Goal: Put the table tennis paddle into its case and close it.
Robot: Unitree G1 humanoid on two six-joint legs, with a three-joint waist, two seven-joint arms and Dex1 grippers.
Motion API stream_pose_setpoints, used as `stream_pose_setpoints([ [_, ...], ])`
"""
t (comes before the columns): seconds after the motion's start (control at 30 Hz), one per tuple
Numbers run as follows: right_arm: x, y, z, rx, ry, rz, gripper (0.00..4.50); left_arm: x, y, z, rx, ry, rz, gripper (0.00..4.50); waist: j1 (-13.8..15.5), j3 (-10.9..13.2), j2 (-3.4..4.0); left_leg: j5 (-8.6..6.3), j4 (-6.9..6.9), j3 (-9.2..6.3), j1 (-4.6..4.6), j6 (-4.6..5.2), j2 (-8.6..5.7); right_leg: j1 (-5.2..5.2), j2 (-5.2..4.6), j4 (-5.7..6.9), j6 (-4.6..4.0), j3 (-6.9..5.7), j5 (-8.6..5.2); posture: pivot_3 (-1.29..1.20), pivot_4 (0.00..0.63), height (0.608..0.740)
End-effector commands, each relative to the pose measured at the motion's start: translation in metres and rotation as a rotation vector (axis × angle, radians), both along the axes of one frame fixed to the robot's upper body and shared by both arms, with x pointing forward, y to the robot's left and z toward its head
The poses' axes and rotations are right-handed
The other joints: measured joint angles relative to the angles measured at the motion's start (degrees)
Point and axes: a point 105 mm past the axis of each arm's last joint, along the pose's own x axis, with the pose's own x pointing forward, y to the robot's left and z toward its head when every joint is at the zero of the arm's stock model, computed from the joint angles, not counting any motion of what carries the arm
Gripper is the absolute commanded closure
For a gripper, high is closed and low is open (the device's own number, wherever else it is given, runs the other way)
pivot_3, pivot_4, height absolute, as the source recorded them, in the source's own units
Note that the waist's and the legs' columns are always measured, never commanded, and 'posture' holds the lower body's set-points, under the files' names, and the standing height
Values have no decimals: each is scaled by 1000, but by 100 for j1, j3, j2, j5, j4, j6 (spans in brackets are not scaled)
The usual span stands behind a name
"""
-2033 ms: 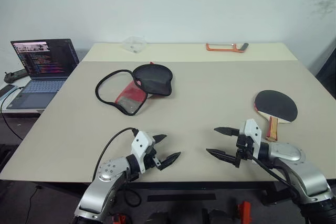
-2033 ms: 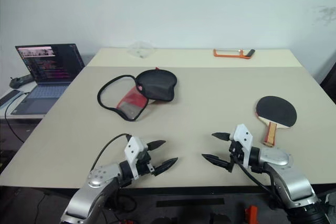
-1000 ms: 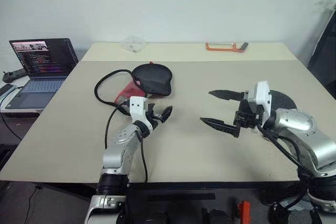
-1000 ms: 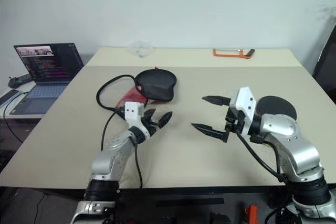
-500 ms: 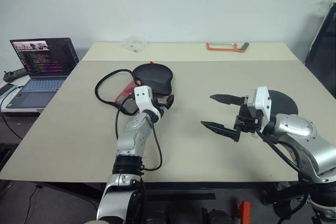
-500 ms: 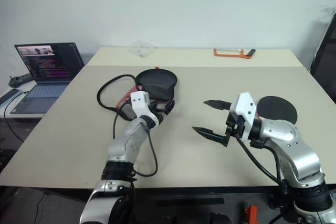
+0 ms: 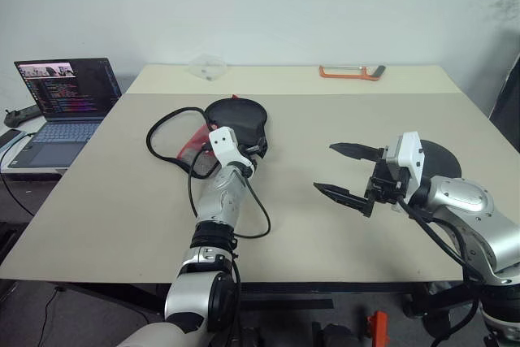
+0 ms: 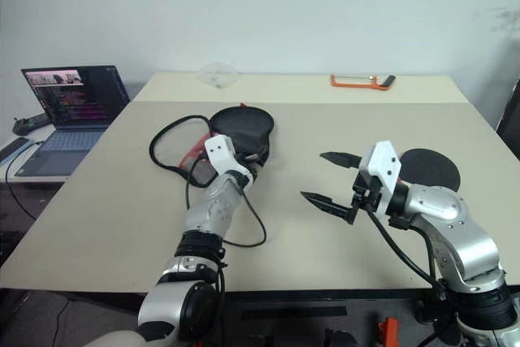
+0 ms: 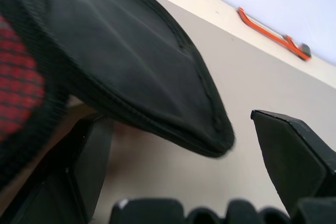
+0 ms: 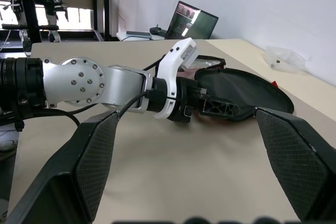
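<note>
The case (image 7: pixel 236 119) lies open at mid-table, its black round top raised over the red mesh part (image 7: pixel 193 145), with a black zip edge looping off to the left. My left gripper (image 7: pixel 253 152) is open at the near rim of the black top. In the left wrist view that rim (image 9: pixel 210 135) lies between the spread fingers (image 9: pixel 286 153). The table tennis paddle (image 7: pixel 444 159) lies flat on the right, its black face partly hidden behind my right arm and its handle hidden. My right gripper (image 7: pixel 326 168) hangs open and empty above the table, left of the paddle.
A laptop (image 7: pixel 63 103) stands open on a lower desk at the left. An orange-framed tool (image 7: pixel 351 72) and a clear plastic piece (image 7: pixel 207 67) lie on the far table. Bare tabletop (image 7: pixel 292 225) spreads between my arms.
My left arm has stretched forward, bringing its open gripper up to the near rim of the case's black top. The right arm has moved forward and up.
</note>
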Motion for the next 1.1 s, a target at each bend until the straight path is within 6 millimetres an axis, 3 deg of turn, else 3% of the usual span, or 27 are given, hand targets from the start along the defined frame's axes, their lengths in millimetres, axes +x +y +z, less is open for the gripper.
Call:
stream_pose_setpoints([
  [0.03, -5, -4, 12, 14, -49, -10, 0, 6, 8, 21, -16, -63, 45, 851, 2, 0, -1, 0, 0, 0, 0, 0, 0, 0, 0, 0, 0, 0, 0, 0, 150, 740],
  [0.4, -7, -8, 14, 8, -54, -25, 0, 8, -8, 24, -41, -54, -52, 4482, 0, 1, -1, 0, 0, 0, -1, 0, -1, 0, 0, 1, 0, 0, 0, 0, 150, 740],
  [0.53, -8, -10, 16, 5, -55, -25, 0, -1, -25, 17, -48, -13, -152, 4482, -3, 1, -1, 0, 0, 0, -1, 0, -1, 0, 0, 1, 0, -1, 0, 0, 150, 740],
  [0.77, -9, -11, 16, 1, -52, -22, 0, -32, -64, -6, -67, 101, -410, 4482, -8, 1, -1, 0, 1, 0, -1, 0, 0, 0, 0, 4, 1, 1, 0, 0, 150, 740],
  [1.1, -12, -11, 16, -2, -52, -24, 0, -55, -88, -8, -88, 157, -602, 4482, -5, 1, -1, 0, 6, 0, 0, 0, 0, 1, 1, 7, 1, 2, 0, 0, 150, 740],
])
